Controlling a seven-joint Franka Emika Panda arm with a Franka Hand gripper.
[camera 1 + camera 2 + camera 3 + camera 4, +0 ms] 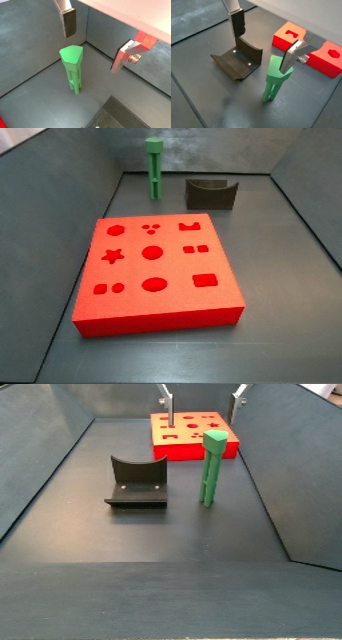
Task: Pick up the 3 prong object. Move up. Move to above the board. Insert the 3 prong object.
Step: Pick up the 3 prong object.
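Note:
The 3 prong object (155, 168) is a slim green peg with a wider top. It stands upright on the grey floor near the back wall, beside the fixture (209, 193). Both wrist views show it below and between the fingers, peg (72, 70) and peg (273, 80). My gripper (203, 398) hangs open above the peg (210, 469), touching nothing; gripper (97, 42), gripper (264, 40). The red board (174, 306) with shaped holes lies flat, board (194, 450), board (284, 42). The gripper is out of frame where the board fills a side view.
The dark fixture (135, 482) with a curved back stands next to the peg, fixture (238, 62). Grey walls enclose the floor; one corner is close behind the peg (85, 42).

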